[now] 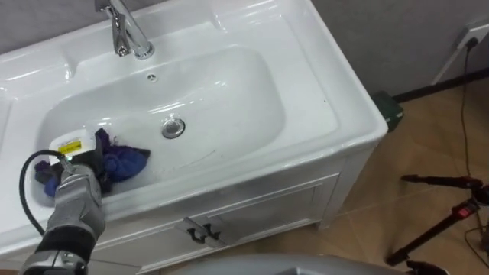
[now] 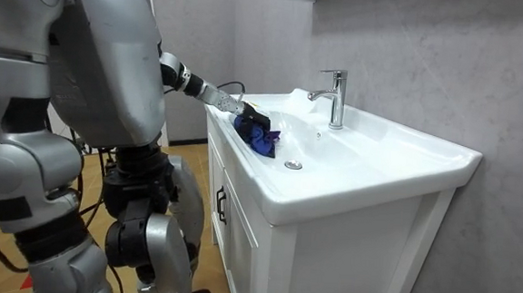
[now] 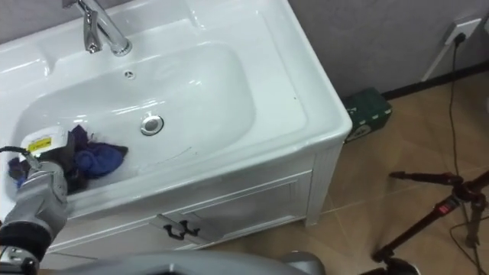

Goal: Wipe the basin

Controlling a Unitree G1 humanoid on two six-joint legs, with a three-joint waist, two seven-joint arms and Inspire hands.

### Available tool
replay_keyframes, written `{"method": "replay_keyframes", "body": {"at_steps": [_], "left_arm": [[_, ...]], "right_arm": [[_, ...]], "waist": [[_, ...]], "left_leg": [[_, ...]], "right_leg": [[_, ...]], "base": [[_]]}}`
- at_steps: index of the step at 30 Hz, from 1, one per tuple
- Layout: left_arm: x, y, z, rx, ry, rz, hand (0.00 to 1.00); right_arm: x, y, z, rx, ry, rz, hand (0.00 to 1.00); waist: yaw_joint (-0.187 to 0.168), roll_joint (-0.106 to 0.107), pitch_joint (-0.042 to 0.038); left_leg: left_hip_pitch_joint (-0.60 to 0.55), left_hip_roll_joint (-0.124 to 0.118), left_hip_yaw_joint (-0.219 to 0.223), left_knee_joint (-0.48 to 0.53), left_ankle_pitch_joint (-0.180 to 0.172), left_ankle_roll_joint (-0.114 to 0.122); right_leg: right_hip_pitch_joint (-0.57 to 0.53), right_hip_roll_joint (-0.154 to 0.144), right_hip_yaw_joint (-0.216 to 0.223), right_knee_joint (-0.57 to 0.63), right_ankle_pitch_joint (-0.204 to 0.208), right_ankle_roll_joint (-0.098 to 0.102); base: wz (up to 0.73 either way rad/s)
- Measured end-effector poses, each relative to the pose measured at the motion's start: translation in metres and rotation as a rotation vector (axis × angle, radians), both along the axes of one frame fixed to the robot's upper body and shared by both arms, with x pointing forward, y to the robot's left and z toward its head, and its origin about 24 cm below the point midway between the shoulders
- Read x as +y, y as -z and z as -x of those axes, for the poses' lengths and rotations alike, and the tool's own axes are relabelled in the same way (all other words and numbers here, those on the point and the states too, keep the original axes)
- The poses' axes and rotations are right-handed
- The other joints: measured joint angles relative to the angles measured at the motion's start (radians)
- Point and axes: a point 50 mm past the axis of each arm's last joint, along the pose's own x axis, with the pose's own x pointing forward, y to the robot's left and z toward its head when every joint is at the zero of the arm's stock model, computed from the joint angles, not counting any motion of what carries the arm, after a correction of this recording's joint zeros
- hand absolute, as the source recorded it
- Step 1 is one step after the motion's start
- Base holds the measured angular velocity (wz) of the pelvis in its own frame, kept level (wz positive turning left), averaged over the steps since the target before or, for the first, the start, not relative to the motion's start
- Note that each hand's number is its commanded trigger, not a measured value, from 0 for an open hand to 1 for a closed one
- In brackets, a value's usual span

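The dark fingers (image 1: 102, 142) of the left hand (image 1: 85, 153) are curled down around a crumpled dark blue cloth (image 1: 126, 162), bunching it against the bowl floor of the white ceramic basin (image 1: 229, 84). The cloth lies at the bowl's left end, left of the round metal drain (image 1: 173, 127) and apart from it. The silver forearm reaches over the basin's front rim, wrist angled downward. A chrome tap (image 1: 126, 34) stands on the back ledge. The robot stands at the white vanity cabinet (image 1: 252, 206).

Silver-grey casing ends in a black robot hand (image 1: 90, 158) (yellow label).
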Motion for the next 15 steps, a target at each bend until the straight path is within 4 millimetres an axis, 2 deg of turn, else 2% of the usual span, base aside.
{"method": "replay_keyframes", "body": {"at_steps": [5, 10, 13, 15], "left_arm": [[-0.012, -0.004, -0.015, -0.009, -0.015, 0.134, 1.0], [-0.032, -0.008, -0.026, -0.033, -0.005, 0.275, 1.0], [-0.051, -0.013, -0.036, -0.037, 0.064, 0.327, 1.0], [-0.066, -0.019, -0.044, -0.037, 0.127, 0.364, 1.0]], "right_arm": [[0.007, 0.003, 0.01, 0.038, 0.039, -0.028, 0.0], [0.01, 0.005, 0.014, 0.061, 0.018, -0.032, 0.0], [0.013, 0.006, 0.014, 0.065, -0.001, -0.046, 0.0], [0.02, 0.008, 0.011, 0.056, -0.004, -0.064, 0.0]], "waist": [[-0.006, -0.001, 0.0005], [-0.036, -0.007, 0.0017], [-0.051, -0.019, 0.0079], [-0.058, -0.037, 0.0121]], "left_leg": [[-0.012, -0.003, 0.003, -0.001, -0.001, 0.001], [-0.013, -0.009, 0.004, -0.016, -0.002, 0.006], [-0.006, -0.013, 0.007, -0.019, -0.003, 0.008], [0.006, -0.013, 0.021, -0.025, -0.006, 0.012]], "right_leg": [[-0.019, -0.004, 0.008, 0.008, -0.001, 0.001], [-0.023, -0.009, 0.002, 0.009, -0.002, 0.006], [-0.019, -0.012, 0.006, 0.008, -0.001, 0.01], [-0.013, -0.013, 0.016, 0.006, -0.002, 0.014]], "base": [[-0.02], [0.06], [-0.03], [-0.12]]}}
